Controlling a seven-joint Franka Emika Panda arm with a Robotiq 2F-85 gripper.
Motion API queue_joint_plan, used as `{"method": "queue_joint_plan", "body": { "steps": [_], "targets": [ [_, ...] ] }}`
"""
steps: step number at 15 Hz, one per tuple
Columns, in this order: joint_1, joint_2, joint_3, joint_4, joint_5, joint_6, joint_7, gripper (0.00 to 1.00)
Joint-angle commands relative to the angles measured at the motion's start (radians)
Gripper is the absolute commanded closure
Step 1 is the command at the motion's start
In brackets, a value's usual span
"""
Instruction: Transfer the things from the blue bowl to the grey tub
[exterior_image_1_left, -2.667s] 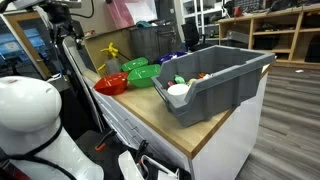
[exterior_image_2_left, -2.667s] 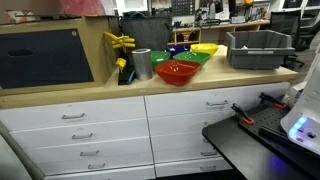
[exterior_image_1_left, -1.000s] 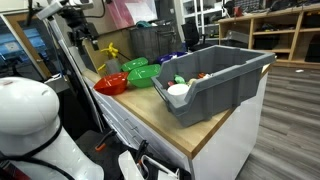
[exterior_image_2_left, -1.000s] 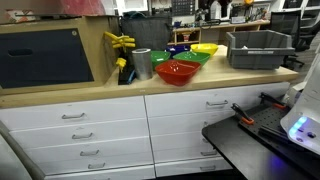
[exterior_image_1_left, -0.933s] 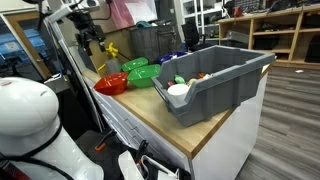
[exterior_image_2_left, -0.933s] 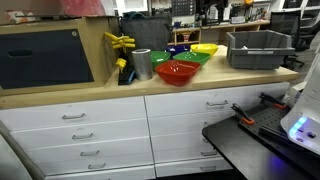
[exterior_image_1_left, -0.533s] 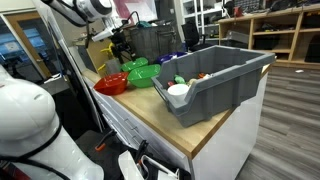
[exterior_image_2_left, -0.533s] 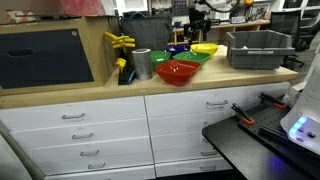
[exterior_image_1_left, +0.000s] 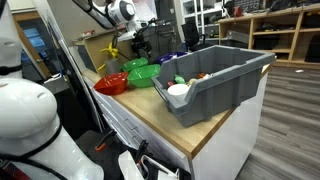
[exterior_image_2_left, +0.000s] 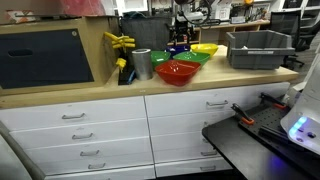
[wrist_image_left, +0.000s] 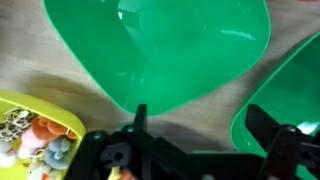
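**A:** What is the pincer doing?

**B:** The black two-fingered gripper (exterior_image_1_left: 142, 47) hangs over the bowls at the far end of the wooden counter (exterior_image_1_left: 150, 115). Its jaws are spread wide and pinch nothing. In the wrist view a glossy green plastic bowl (wrist_image_left: 160, 45) fills the frame at 12 o'clock, straight beyond the fingers.

**A:** And the blue bowl?

**B:** The round dark-blue plastic bowl (exterior_image_1_left: 168, 58) sits at about 10 o'clock from the large rectangular grey plastic tub (exterior_image_1_left: 225, 78) and near it, in an exterior view. I cannot tell what lies in it.

**A:** Any small bits in sight?

**B:** Yes. In the wrist view, at 8 o'clock, small colourful pieces (wrist_image_left: 45, 140), orange and pale among them, lie in a yellow plastic bowl (wrist_image_left: 25, 105). It is just beside the green one.

**A:** Anything else on the counter?

**B:** A red plastic bowl (exterior_image_1_left: 109, 86) stands at 9 o'clock from the tub, close to the counter's edge.
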Motion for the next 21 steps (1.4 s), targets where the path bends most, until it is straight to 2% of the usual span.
{"method": "queue_joint_plan", "body": {
  "steps": [1,7,21],
  "targets": [
    [0.035,0.112,-0.060,0.185,-0.019,-0.020,0.058,0.00],
    [0.042,0.202,-0.111,0.317,-0.014,-0.072,0.013,0.00],
    [0.042,0.347,-0.111,0.486,-0.037,-0.198,-0.191,0.00]
  ]
}}
